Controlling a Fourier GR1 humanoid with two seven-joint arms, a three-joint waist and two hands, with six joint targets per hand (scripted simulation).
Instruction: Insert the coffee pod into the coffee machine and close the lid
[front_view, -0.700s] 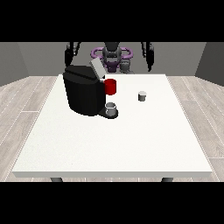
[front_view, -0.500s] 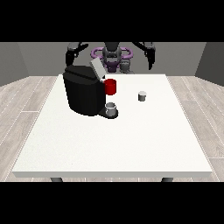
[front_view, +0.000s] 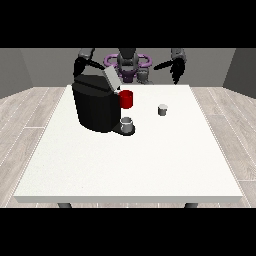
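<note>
A black coffee machine (front_view: 95, 104) stands on the left half of the white table (front_view: 130, 160), its grey lid (front_view: 111, 78) tilted up and open. A red part (front_view: 126, 99) sticks out at its front, with a grey cup (front_view: 127, 123) on the drip base below. The small grey coffee pod (front_view: 162, 110) rests on the table to the machine's right. The hand at the view's right (front_view: 176, 70) hangs above the table's far edge, behind the pod, fingers relaxed. Raised behind the machine is the hand at the view's left (front_view: 79, 66), holding nothing.
The robot's torso (front_view: 127, 65) with purple parts sits beyond the far edge. Wooden floor surrounds the table.
The arm at the view's right has swung outward and forward, bringing its hand lower toward the table's far edge. The other hand has shifted slightly. The pod and machine have stayed put.
</note>
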